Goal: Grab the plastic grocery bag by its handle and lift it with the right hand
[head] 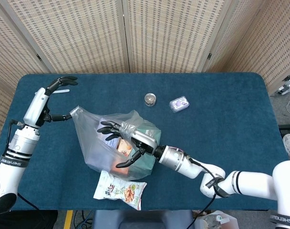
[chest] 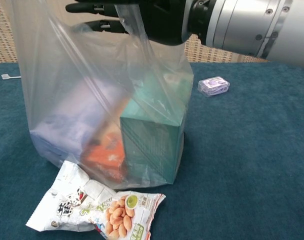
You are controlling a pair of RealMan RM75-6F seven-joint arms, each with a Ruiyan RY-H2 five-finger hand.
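Nearest the camera, a crinkled white snack packet printed with nuts lies flat on the dark blue cloth-covered tabletop, touching the front base of a clear plastic grocery bag. The bag stands upright at the middle of the tabletop, holding a teal cardboard box, an orange packet and a pale purple item. Above the bag's opening, the right robot hand, black with a silver wrist, reaches in from the right with its fingers spread; a strip of the bag's plastic runs up against it, but whether it grips the handle cannot be told. Further back, a small clear purple case and a small round jar sit apart. At the far left, the left robot hand hovers wide, a fingertip at the bag's upper corner.
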